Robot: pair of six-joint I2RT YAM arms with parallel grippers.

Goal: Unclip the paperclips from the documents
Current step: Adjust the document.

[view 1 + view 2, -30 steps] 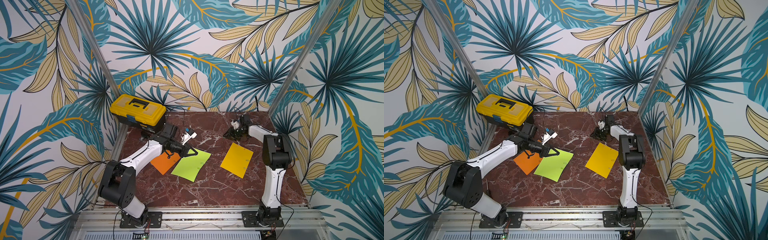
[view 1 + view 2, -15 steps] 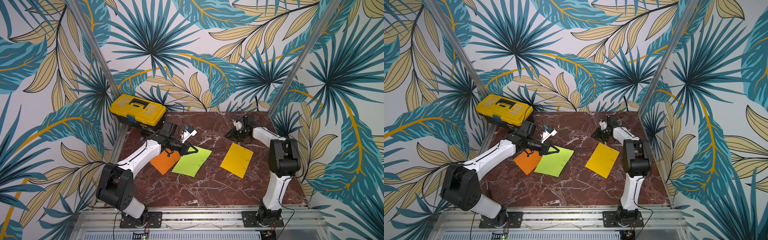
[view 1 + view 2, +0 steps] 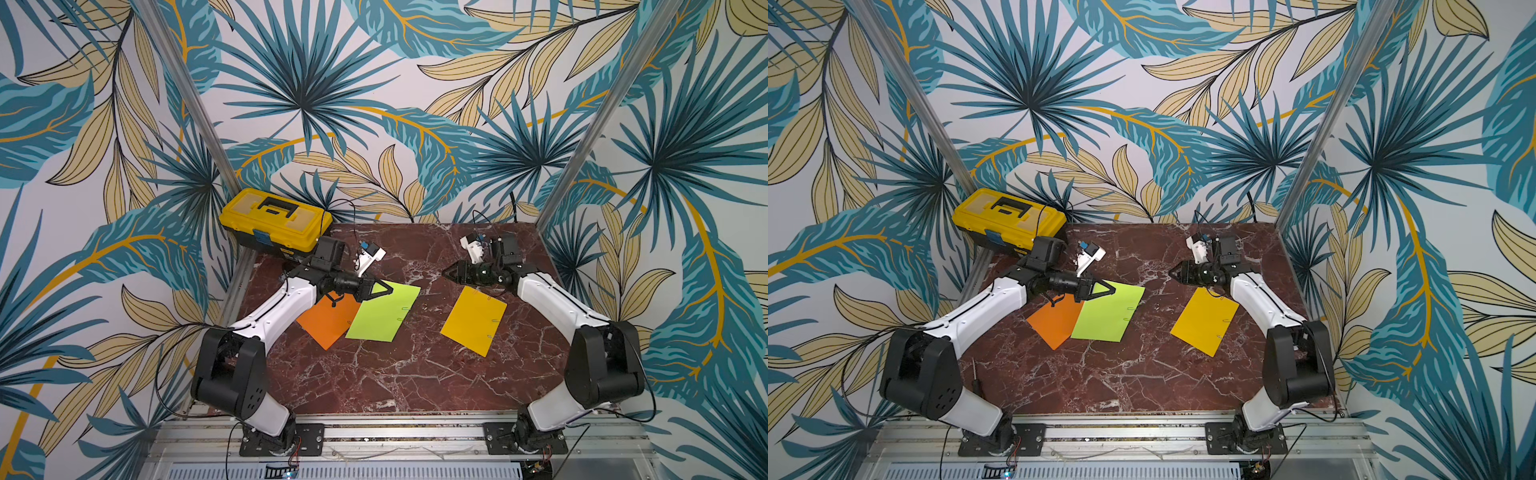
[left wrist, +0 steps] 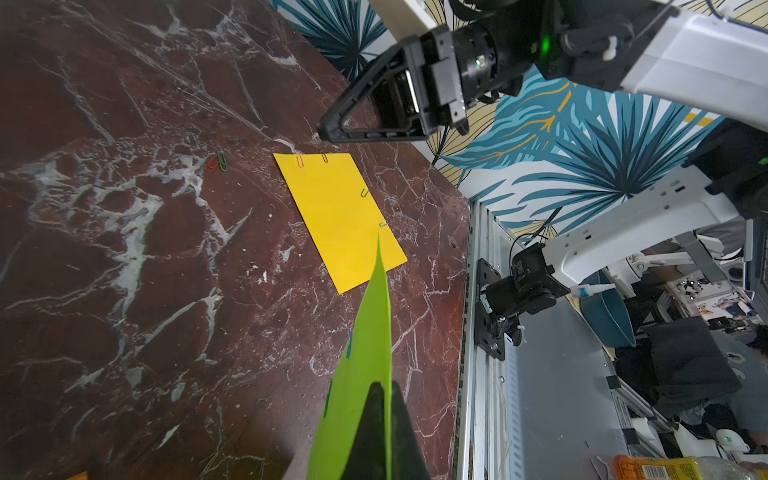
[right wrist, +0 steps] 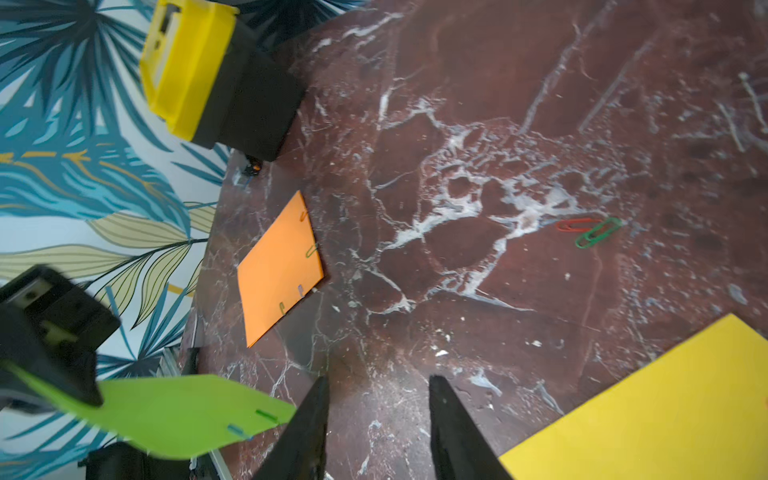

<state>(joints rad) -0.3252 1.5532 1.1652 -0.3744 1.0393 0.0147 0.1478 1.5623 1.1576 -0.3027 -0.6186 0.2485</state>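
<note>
My left gripper is shut on a far corner of the lime green document, which bends up off the table in the left wrist view. A green and a blue paperclip sit on its free edge. The orange document lies flat, uncovered, with several paperclips on its edges. The golden yellow document lies flat to the right with several clips. My right gripper hovers open and empty over bare marble beyond the yellow sheet's far corner.
A red and a green paperclip lie loose on the marble toward the back middle. A yellow toolbox stands at the back left corner. Metal rails run along the table's front edge, and patterned walls close in the other sides.
The right gripper's jaws have spread wider and it has shifted slightly toward the table's middle, its elbow swinging outward. The left gripper has kept its hold on the green sheet, raising the corner slightly.
</note>
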